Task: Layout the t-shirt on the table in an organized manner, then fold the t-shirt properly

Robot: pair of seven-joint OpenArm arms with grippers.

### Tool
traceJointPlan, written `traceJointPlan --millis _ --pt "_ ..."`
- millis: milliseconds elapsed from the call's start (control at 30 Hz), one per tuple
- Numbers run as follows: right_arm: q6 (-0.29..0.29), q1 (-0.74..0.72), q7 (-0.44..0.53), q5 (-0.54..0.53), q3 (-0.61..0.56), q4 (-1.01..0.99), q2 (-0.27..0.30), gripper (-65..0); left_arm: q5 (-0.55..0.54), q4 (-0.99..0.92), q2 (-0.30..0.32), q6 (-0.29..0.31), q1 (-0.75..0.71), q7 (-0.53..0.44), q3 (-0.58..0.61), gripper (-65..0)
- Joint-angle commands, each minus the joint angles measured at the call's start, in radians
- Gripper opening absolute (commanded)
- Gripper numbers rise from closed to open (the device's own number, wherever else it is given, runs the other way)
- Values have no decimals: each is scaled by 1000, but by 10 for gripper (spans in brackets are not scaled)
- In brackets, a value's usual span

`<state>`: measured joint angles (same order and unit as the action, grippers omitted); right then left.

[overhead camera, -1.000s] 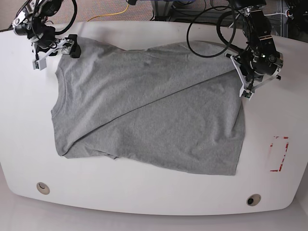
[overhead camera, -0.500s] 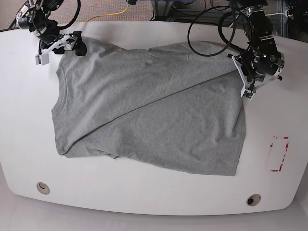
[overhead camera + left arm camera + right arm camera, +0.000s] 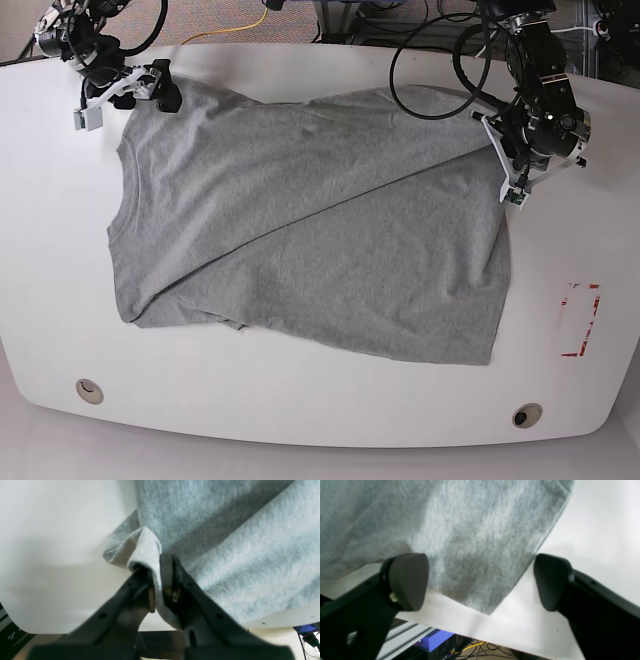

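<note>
The t-shirt (image 3: 310, 220) is lying on the table (image 3: 300, 420), partly folded over. The left gripper (image 3: 160, 580) is pinching its edge tight – the right gripper (image 3: 480, 580) is hanging wide open, holding nothing. Pulling slowly should keep the cloth smooth.

Bare table (image 3: 300, 410) (near edge) beside t-shirt (image 3: 300, 220).

yellow cable (image 3: 252, 22): floor behind far edge | black cables (image 3: 480, 651): tangled on floor | blue block (image 3: 433, 640): below edge
</note>
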<state>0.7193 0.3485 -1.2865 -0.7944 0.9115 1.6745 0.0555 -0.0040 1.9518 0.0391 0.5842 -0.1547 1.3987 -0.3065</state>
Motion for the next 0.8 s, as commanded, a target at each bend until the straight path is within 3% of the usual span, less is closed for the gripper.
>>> traceJointPlan --millis 0,533,767 --pt "-21 22 -95 88 2 -14 -6 0 2 16 6 0 11 -2 -1 -650" --pt "-21 40 -77 89 -2 -17 -6 0 2 16 6 0 13 -2 -1 -650" --pt "-21 37 -69 89 -4 -124 0 0 2 16 6 0 13 -2 -1 -650"
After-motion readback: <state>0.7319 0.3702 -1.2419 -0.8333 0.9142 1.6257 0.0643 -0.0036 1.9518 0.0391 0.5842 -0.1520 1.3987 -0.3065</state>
